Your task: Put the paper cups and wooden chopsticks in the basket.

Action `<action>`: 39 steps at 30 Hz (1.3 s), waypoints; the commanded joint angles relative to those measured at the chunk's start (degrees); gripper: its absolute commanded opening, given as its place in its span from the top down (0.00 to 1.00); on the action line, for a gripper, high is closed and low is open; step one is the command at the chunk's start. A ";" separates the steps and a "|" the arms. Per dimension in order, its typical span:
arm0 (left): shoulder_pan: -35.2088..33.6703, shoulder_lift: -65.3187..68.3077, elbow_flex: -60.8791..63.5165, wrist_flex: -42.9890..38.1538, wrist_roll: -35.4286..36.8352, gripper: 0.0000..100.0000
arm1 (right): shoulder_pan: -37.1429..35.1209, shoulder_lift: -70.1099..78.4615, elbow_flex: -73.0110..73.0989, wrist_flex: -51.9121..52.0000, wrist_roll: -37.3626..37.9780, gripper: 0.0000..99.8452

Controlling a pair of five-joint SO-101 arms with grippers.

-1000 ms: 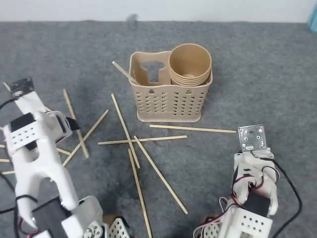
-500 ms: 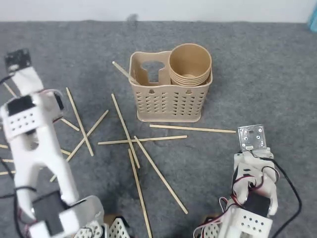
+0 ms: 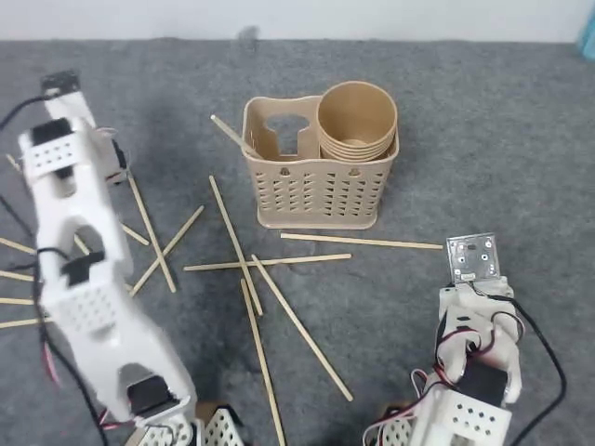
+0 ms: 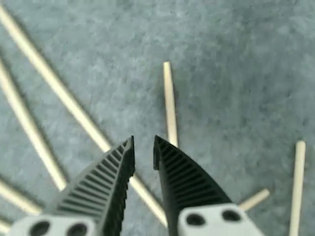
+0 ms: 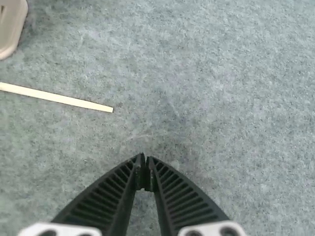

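Note:
A beige slotted basket [image 3: 314, 190] stands at the middle back of the grey carpet. A stack of brown paper cups [image 3: 357, 119] fills its right compartment, and one wooden chopstick [image 3: 232, 136] leans out of the left one. Several chopsticks [image 3: 234, 243] lie scattered in front and to the left. My left arm [image 3: 65, 186] stretches to the far left. Its gripper [image 4: 143, 147] hovers narrowly open over a chopstick [image 4: 169, 101], holding nothing. My right gripper [image 5: 145, 164] is shut and empty near the front right, over bare carpet beside a chopstick end [image 5: 59, 98].
A long chopstick [image 3: 361, 242] lies just in front of the basket. A basket corner [image 5: 10, 24] shows in the right wrist view. More chopsticks [image 4: 54, 83] cross diagonally under the left gripper. Open carpet lies right of the basket.
My left arm has swung from the near left toward the far left, over the scattered chopsticks. The right arm has not moved.

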 commanded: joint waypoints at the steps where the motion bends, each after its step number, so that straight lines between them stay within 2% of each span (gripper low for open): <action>1: 1.85 7.47 -17.19 4.57 -0.26 0.94 | -0.31 0.13 1.05 0.22 0.62 0.99; 11: 2.64 32.35 -53.49 14.33 3.16 0.94 | -0.31 0.13 1.05 0.13 0.62 0.99; 18: 2.46 43.96 -68.53 15.91 3.16 0.94 | -0.31 0.13 1.05 0.13 0.62 0.99; 27: 2.81 42.99 -67.91 18.73 2.90 0.94 | -0.31 0.13 1.05 0.13 0.62 0.99; 31: 2.64 42.73 -68.09 22.77 2.90 0.99 | -0.31 0.13 1.05 0.13 0.62 0.99; 39: 0.53 36.84 -68.00 22.95 3.25 0.99 | -0.31 0.13 1.05 0.22 0.62 0.99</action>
